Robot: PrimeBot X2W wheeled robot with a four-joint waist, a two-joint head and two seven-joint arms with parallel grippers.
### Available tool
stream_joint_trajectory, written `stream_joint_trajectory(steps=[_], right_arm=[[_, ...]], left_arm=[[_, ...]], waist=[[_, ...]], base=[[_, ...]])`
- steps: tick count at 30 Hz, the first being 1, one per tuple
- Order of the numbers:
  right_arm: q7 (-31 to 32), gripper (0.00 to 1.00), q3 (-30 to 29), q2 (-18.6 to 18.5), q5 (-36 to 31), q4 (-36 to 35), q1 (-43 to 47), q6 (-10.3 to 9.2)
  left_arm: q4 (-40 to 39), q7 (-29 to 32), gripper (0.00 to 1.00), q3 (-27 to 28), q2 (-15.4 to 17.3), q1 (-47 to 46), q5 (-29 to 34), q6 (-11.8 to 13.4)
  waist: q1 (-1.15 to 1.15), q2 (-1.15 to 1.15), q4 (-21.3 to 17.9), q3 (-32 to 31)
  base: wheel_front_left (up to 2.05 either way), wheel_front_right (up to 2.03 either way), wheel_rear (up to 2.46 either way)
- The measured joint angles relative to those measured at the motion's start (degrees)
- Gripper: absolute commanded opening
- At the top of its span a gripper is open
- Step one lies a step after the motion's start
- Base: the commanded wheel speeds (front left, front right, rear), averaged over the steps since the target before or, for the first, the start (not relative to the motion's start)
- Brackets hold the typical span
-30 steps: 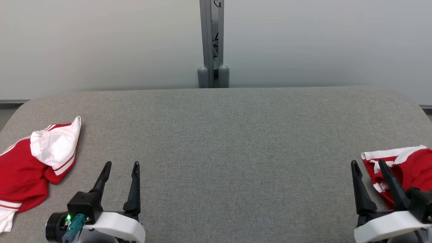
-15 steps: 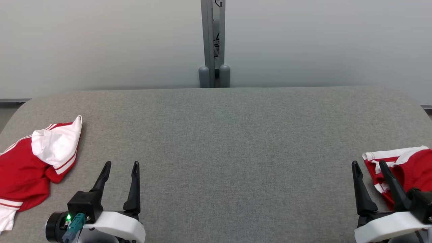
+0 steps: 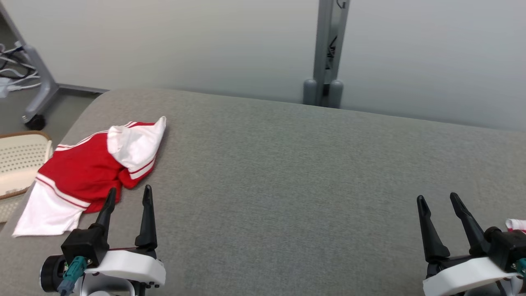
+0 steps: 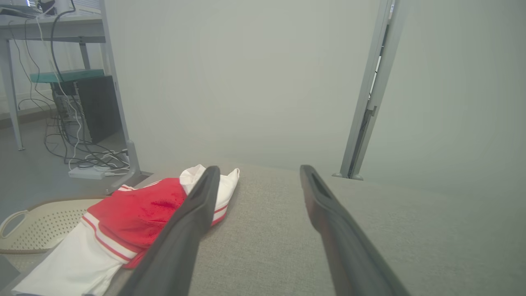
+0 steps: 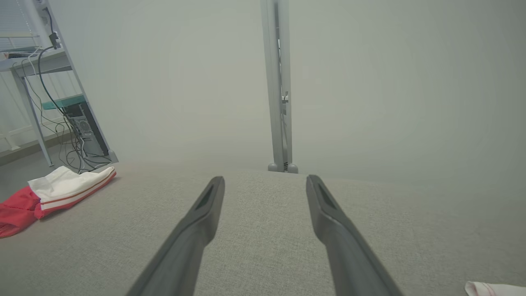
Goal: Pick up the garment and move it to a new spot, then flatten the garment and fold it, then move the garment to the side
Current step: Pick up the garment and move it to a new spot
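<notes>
Head camera swings left, and now the red-and-white garment [image 3: 88, 168] lies at the table's [image 3: 287, 164] left edge, just beyond the left gripper [image 3: 129, 190], its length running near-left to far-right. Left wrist view: jaws spread and empty, cloth ahead to the left. Right wrist view: right gripper [image 5: 265, 177] gapes empty too, garment well away left. Left arm's job, I'd say.

Two garments: red-and-white garment [image 3: 88, 172], white corner [image 3: 517, 224] of another. One cream basket [image 3: 18, 160], one grey table [image 3: 287, 172]. Two grippers: left gripper [image 3: 129, 190], right gripper [image 3: 437, 197].
</notes>
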Motion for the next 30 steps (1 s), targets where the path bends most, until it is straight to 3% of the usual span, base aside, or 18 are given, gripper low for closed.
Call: stream_joint_trajectory(steps=[11,14,30], right_arm=[[-0.1,1.0,0.9,0.0,1.0,0.3,-0.1,0.0],[-0.5,1.0,1.1,0.0,1.4,0.7,-0.1,0.0],[-1.3,1.0,1.1,0.0,2.0,2.2,-0.9,0.0]], left_arm=[[0.0,-1.4,1.0,3.1,1.4,0.2,-1.2,1.0],[-0.1,-1.5,1.0,3.3,1.8,0.2,-1.3,1.0],[-0.5,-1.3,1.0,2.3,2.5,-0.2,-1.1,1.3]], waist=[[0.0,0.0,14.4,-0.5],[0.0,0.0,16.7,-0.5],[0.0,0.0,18.1,-0.6]], base=[[0.0,0.0,0.0],[0.0,0.0,0.0],[0.0,0.0,0.0]])
